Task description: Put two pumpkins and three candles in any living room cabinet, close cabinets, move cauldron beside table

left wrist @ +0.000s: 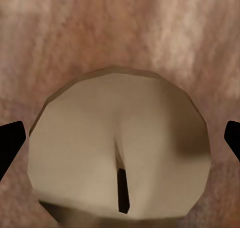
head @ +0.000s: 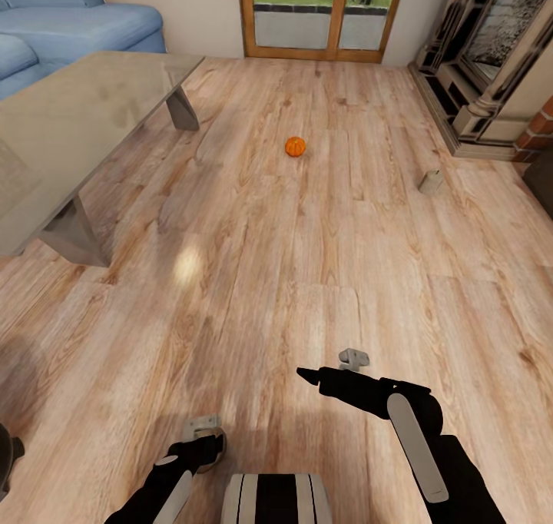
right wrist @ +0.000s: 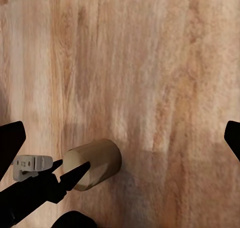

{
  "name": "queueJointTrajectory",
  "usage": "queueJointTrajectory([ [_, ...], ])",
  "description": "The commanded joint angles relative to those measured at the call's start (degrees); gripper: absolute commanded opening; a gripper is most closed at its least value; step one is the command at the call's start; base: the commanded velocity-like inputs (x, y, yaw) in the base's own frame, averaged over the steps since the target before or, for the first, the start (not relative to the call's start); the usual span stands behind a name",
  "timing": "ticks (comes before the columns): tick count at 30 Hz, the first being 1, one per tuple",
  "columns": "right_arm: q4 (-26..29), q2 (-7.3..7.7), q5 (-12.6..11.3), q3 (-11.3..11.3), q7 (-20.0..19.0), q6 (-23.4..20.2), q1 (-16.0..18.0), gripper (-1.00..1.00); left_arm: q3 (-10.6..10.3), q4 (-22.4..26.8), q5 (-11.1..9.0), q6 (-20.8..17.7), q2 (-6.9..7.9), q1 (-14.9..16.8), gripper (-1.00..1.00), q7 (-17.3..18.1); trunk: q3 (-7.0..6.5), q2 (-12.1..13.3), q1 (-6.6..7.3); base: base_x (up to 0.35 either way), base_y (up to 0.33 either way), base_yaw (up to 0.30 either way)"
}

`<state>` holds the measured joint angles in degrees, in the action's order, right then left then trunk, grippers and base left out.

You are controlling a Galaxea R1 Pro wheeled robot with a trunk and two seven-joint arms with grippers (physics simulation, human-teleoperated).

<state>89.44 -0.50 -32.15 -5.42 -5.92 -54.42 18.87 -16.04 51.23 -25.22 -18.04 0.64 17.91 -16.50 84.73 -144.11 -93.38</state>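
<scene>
The head view alone shows 1 pumpkin (head: 295, 147) far ahead of both grippers. Left gripper (left wrist: 120, 138) spread wide, candle (left wrist: 120, 148) between its fingers, contact unclear. Right gripper (right wrist: 120, 138) wide, empty.

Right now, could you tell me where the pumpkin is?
In the head view, the pumpkin sits on the wooden floor, ahead of the robot, right of the glass table and left of a candle.

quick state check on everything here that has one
left tool: open
right tool: open, empty
near candle: wick up, inside left tool, not gripped
far candle: loose on the floor
pumpkin: loose on the floor
patio door: shut
</scene>
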Motion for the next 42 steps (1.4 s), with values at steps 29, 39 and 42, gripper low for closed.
queueJointTrajectory([
  [29, -0.06, -0.03, 0.6, 0.06, -0.57, -0.25, 0.02, 1.0, -0.22, 0.1, -0.63, -0.29, 0.03, 0.02, -1.0, -0.53, 1.81, -0.12, -0.2, 0.0, 0.0, 0.0],
  [39, -0.06, -0.03, 0.6, 0.06, -0.5, -0.25, 0.02, 1.0, -0.13, 0.1, -0.84, -0.13, 0.07, 0.02, -1.0, -0.55, 1.81, -0.12, -0.2, 0.0, 0.0, 0.0],
  [42, -0.06, -0.03, 0.6, 0.06, -0.5, -0.25, 0.02, 1.0, -0.13, 0.1, -0.86, -0.14, 0.07, 0.02, -1.0, -0.57, 1.81, -0.12, -0.2, 0.0, 0.0, 0.0],
])
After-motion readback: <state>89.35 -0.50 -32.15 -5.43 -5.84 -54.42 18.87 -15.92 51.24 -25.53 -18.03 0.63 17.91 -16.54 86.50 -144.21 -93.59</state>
